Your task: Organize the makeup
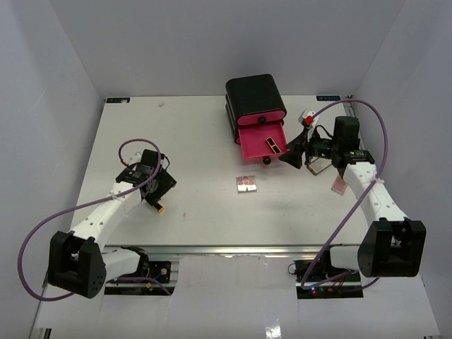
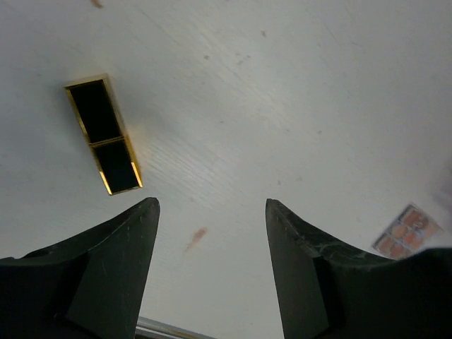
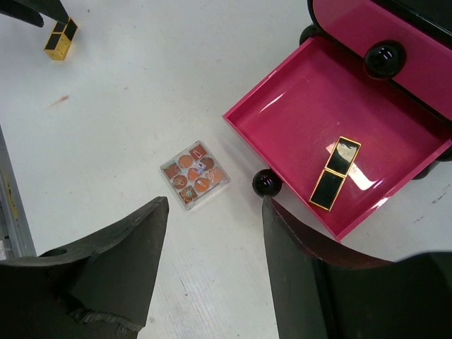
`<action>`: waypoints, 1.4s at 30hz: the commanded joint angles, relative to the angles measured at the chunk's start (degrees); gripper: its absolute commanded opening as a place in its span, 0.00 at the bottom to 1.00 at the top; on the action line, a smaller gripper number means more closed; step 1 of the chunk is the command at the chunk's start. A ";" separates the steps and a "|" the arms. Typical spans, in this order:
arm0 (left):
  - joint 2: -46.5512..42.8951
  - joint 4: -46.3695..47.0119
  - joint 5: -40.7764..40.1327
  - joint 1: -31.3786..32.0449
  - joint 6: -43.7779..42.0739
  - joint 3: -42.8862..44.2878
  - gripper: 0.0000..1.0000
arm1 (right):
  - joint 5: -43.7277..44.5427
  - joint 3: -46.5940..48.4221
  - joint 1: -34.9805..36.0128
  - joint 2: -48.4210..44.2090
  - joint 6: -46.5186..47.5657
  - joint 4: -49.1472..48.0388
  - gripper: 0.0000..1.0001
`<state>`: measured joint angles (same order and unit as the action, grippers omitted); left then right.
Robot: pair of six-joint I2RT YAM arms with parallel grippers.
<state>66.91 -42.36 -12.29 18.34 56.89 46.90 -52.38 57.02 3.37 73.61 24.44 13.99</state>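
Note:
One black-and-gold lipstick tube (image 3: 335, 173) lies in the open pink bottom drawer (image 3: 296, 106) of the black box (image 1: 254, 99). A second lipstick tube (image 2: 104, 134) lies on the table just ahead and left of my left gripper (image 2: 212, 205), which is open and empty; the tube also shows in the top view (image 1: 161, 208). The square palette (image 3: 195, 172) lies mid-table (image 1: 246, 184). My right gripper (image 3: 215, 201) is open and empty, hovering beside the drawer's front knob (image 3: 267, 183). A pink compact (image 1: 340, 186) and a tan compact (image 1: 318, 166) lie by the right arm. The brown bottle is hidden.
The black box stands at the back centre, its open drawer jutting toward me. A small white and red part of my right arm shows right of the box. White walls enclose the table on three sides. A metal rail (image 1: 233, 251) runs along the near edge.

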 commanded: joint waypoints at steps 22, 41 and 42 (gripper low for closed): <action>12.28 -1.67 -6.16 -5.66 8.32 -2.32 0.61 | -6.75 -2.44 -6.22 -3.56 1.02 1.39 0.63; 6.61 7.71 8.33 -5.85 0.79 -4.07 0.21 | -7.12 -2.52 -6.53 -2.95 0.70 1.45 0.63; 6.21 8.59 11.17 -5.56 -0.14 -3.94 0.20 | -7.12 -2.52 -6.53 -2.94 0.69 1.39 0.63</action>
<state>76.76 -39.94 -11.09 12.47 61.58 43.37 -58.06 54.52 -2.86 71.44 24.67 15.55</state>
